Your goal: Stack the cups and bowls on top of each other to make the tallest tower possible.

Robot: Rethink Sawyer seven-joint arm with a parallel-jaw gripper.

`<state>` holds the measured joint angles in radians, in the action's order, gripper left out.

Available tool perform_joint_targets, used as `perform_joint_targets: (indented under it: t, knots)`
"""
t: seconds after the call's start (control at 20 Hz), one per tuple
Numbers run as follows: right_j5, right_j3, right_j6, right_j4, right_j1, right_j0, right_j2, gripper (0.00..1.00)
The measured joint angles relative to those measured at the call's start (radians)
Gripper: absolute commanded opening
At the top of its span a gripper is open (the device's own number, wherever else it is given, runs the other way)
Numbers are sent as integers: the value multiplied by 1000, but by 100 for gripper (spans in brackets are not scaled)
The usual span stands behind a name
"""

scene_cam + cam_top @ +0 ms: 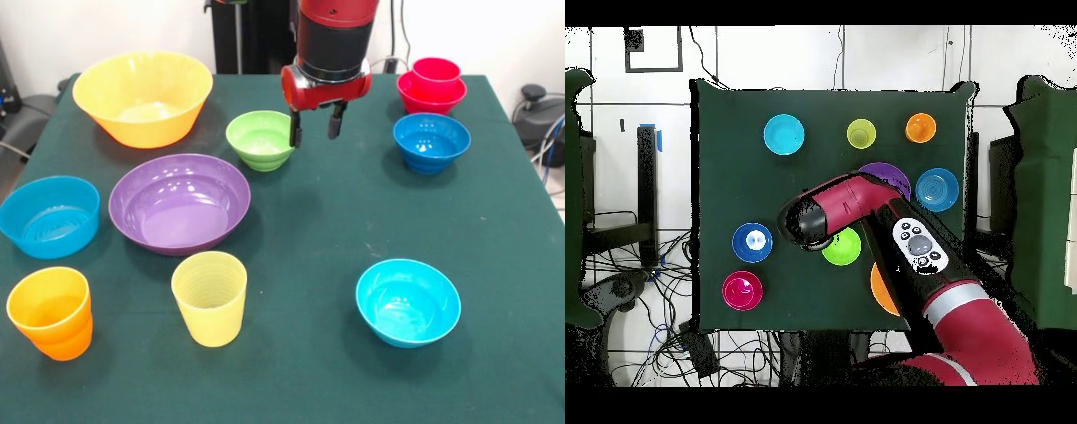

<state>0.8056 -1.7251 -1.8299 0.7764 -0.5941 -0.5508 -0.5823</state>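
The claw (315, 131) is hanging released and empty at the green bowl's (259, 139) three o'clock rim, judging by this, lining up a pick; next it needs lowering over the rim, then carrying toward the red tower (432, 84) at two o'clock

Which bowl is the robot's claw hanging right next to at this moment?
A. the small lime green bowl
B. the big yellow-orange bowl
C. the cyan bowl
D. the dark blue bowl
A. In the front view the gripper hangs with its jaws apart at the right rim of the small lime green bowl, holding nothing; the overhead view also shows the arm's end over that bowl, far from the cyan bowl.
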Motion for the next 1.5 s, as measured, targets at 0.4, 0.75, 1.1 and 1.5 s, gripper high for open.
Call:
perform_joint_targets:
  t: [0.4,0.75,1.1,1.5]
  knots:
    - [0,1,0,0,0,0,0,100]
    - [0,13,0,0,0,0,0,100]
    - [0,31,0,19,-2,-2,0,100]
    - [0,55,0,68,-2,-16,0,100]
